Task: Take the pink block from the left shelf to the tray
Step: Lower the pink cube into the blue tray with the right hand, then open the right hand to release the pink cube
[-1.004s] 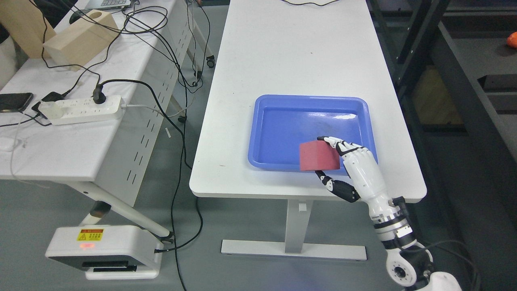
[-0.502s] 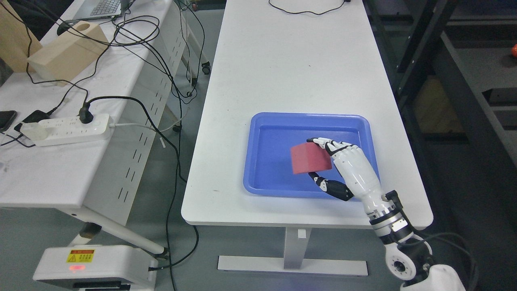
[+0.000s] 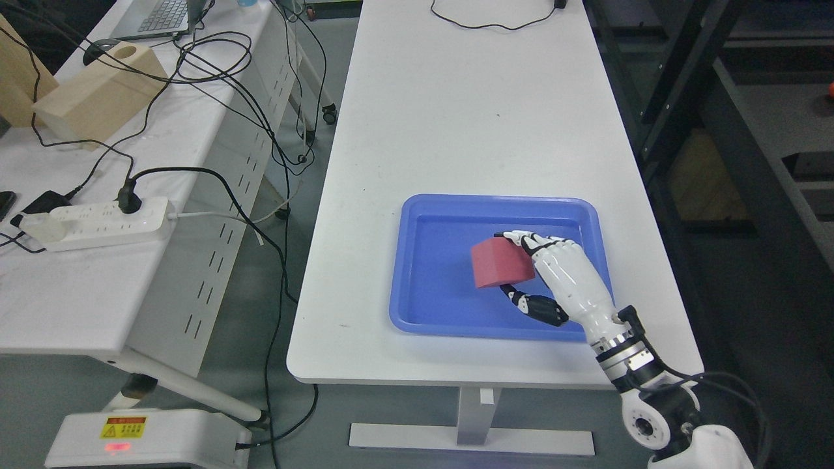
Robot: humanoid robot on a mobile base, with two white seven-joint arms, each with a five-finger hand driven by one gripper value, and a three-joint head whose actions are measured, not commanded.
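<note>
1 pink block (image 3: 500, 262) pinched in the right hand (image 3: 565, 281) fingers (image 3: 525, 240) above the blue tray (image 3: 417, 319) on the counter (image 3: 456, 111); if let go too high, could bounce and tumble out over the rim.

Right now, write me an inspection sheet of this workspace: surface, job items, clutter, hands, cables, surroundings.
Surface: white table, mostly bare.
Job items: blue tray near the table's front edge; pink block over the tray's middle, held; whether it touches the tray floor cannot be told.
Clutter: nothing seen on the white table besides a cable.
Hands: right hand gripping the pink block, fingers on top, thumb below; left hand not in view.
Cables: black cable at the table's far end; tangled black cables on the side desk and down to the floor.
Surroundings: power strip, wooden box and laptop on the side desk; dark shelving at right.
</note>
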